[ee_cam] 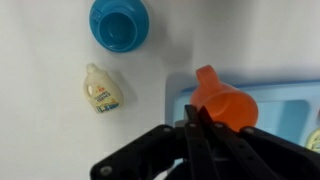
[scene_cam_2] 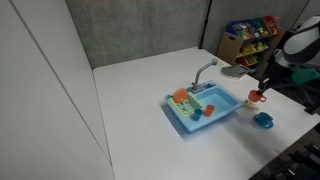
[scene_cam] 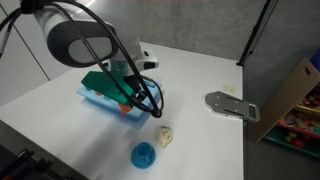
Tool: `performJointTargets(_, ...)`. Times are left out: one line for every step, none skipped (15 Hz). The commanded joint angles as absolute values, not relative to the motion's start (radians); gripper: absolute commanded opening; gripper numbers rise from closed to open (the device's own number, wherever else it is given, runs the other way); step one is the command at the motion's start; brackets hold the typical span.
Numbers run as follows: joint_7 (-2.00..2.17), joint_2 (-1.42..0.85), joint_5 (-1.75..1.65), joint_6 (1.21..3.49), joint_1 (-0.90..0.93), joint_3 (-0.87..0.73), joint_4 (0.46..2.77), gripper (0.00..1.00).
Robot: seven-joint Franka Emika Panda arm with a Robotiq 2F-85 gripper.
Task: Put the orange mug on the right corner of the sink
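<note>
The orange mug is small and sits between my gripper's fingers, which are shut on its rim. In the wrist view the mug hangs over a corner of the light blue sink. In an exterior view the mug is just off the sink's near corner, with my gripper above it. The grey faucet stands at the sink's back. In an exterior view my arm covers most of the sink and hides part of the mug.
A round blue saucer and a small cream toy bottle lie on the white table beside the sink. Orange and red toy dishes sit in the sink. A grey object lies further off.
</note>
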State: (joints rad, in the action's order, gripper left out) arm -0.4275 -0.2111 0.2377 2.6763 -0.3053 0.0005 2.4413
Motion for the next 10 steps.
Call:
performJointTargets(-0.431, -0.172, 0.287, 2.668, -0.269, 0.007, 2.451, 0.03)
performJointTargets(-0.428, -0.178, 0.297, 2.665, -0.261, 0.007, 2.440, 0.03)
performJointTargets(-0.431, -0.184, 0.313, 2.662, -0.255, 0.009, 2.430, 0.03)
performJointTargets(-0.433, -0.193, 0.333, 2.661, -0.251, 0.012, 2.418, 0.03)
performJointTargets(-0.435, -0.199, 0.350, 2.660, -0.248, 0.014, 2.408, 0.03)
performJointTargets(-0.435, -0.205, 0.365, 2.659, -0.246, 0.015, 2.399, 0.03)
performJointTargets(-0.431, -0.208, 0.374, 2.660, -0.244, 0.015, 2.391, 0.03)
performJointTargets(-0.418, -0.213, 0.372, 2.668, -0.240, 0.010, 2.384, 0.03)
performJointTargets(-0.412, -0.217, 0.373, 2.673, -0.237, 0.008, 2.377, 0.03)
performJointTargets(-0.401, -0.222, 0.366, 2.683, -0.234, 0.004, 2.372, 0.03)
